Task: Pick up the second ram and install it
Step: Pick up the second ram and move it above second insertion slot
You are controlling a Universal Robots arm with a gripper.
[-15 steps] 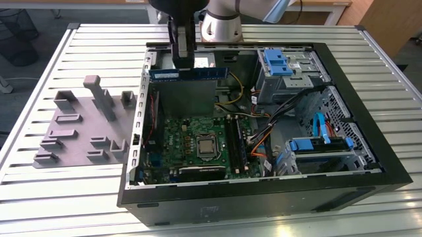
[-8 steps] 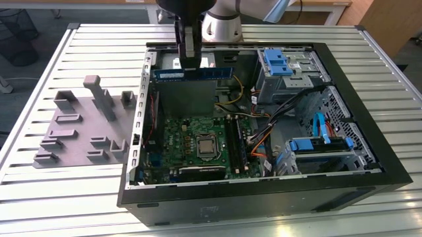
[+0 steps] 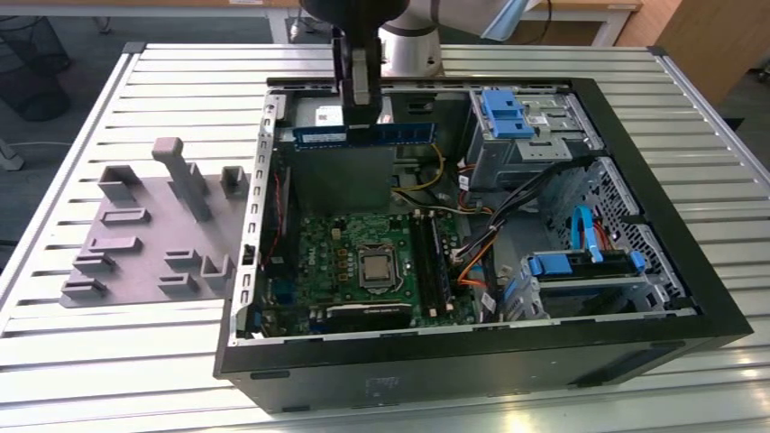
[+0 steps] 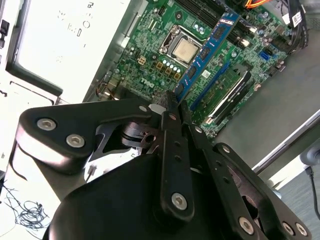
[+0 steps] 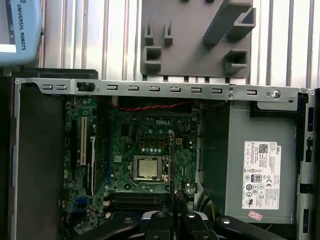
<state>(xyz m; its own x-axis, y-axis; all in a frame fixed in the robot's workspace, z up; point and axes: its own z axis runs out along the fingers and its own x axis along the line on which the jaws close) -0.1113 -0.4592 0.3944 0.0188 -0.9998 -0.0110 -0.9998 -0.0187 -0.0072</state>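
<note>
1. Second ram (image 3: 361, 133) hangs in my jaws, which are closed on its edge, high over the open computer case (image 3: 673, 298).
2. Carrying step is in hand; ram is not yet in the motherboard (image 5: 145, 145).
3. Seating calls for exact alignment with the slot.

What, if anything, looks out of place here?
Nothing stands out. The gripper holds the second ram level above the open computer case, clear of the motherboard; the grey holder tray lies flat.

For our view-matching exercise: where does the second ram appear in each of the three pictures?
Exterior view: second ram held level by the hand above the case.
Second wrist view: blue strip beside the processor.
First wrist view: thin edge-on line beside the processor.
Shared landmark: processor.
</note>
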